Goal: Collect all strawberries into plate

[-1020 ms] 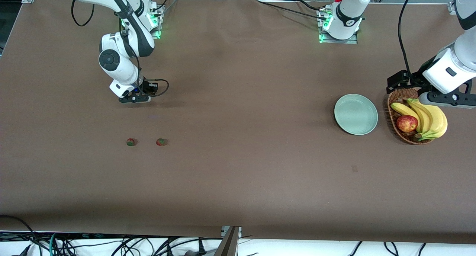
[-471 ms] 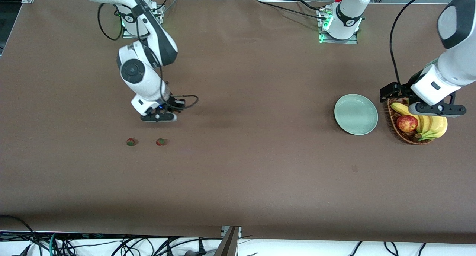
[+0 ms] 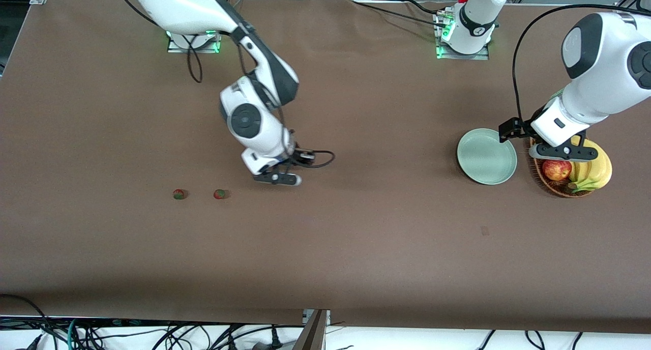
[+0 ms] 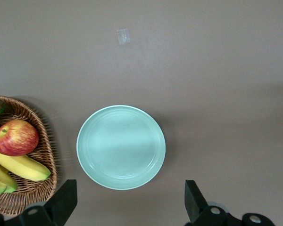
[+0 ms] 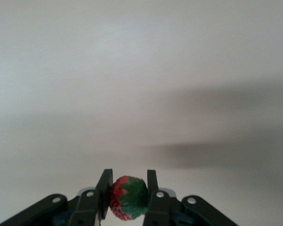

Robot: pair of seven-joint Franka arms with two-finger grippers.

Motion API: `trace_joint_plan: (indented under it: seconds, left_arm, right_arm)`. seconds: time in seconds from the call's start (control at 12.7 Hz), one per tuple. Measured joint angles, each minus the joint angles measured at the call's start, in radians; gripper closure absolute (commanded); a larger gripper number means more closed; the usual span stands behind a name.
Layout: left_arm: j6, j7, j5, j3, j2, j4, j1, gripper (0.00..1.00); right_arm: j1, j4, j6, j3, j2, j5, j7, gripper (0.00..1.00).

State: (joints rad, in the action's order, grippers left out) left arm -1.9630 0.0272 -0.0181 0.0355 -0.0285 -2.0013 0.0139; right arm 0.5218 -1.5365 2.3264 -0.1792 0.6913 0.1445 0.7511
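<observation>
Over bare table: right gripper [image 5: 127,197] clamps one strawberry [image 5: 127,197] at its sides.
Handling: small, soft, bruisable; grip lightly.
Remaining strawberries [image 3: 179,194] [image 3: 220,194]: on table.
Plate [image 3: 486,156]: empty; left gripper [image 4: 127,207] spread wide above its basket-side rim.

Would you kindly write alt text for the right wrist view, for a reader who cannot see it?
The right hand grips a small red strawberry with a green leafy top between its two dark fingers, held above the plain brown table. Nothing else shows except soft shadows on the table.
</observation>
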Motion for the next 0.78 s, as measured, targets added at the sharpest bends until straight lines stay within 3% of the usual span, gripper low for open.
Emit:
trace_joint_plan:
  seconds: [0.24,0.31,0.47,0.55,0.63,0.71,0.78]
  left_arm:
    - [-0.064,0.000,0.000,0.014,0.007,-0.063,0.000,0.00]
    - [-0.076,0.000,0.000,0.017,0.008,-0.075,0.000,0.00]
    - [-0.108,0.000,0.000,0.018,0.010,-0.100,0.000,0.00]
    - [-0.130,0.000,0.000,0.018,0.010,-0.117,0.000,0.00]
    - [-0.148,0.000,0.000,0.018,0.010,-0.131,0.000,0.00]
    - [-0.159,0.000,0.000,0.018,0.010,-0.141,0.000,0.00]
    - [-0.162,0.000,0.000,0.018,0.010,-0.146,0.000,0.00]
  right_arm:
    - [0.136,0.117,0.220,0.001,0.156,-0.001,0.238,0.73]
    - [0.172,0.150,0.290,0.002,0.205,-0.001,0.300,0.66]
    - [0.228,0.200,0.392,0.003,0.279,-0.001,0.405,0.59]
    - [0.255,0.215,0.415,0.008,0.298,-0.001,0.445,0.45]
    - [0.285,0.221,0.421,0.026,0.304,-0.001,0.481,0.40]
    - [0.314,0.227,0.423,0.050,0.305,-0.001,0.515,0.29]
    - [0.332,0.236,0.424,0.069,0.305,-0.001,0.537,0.28]
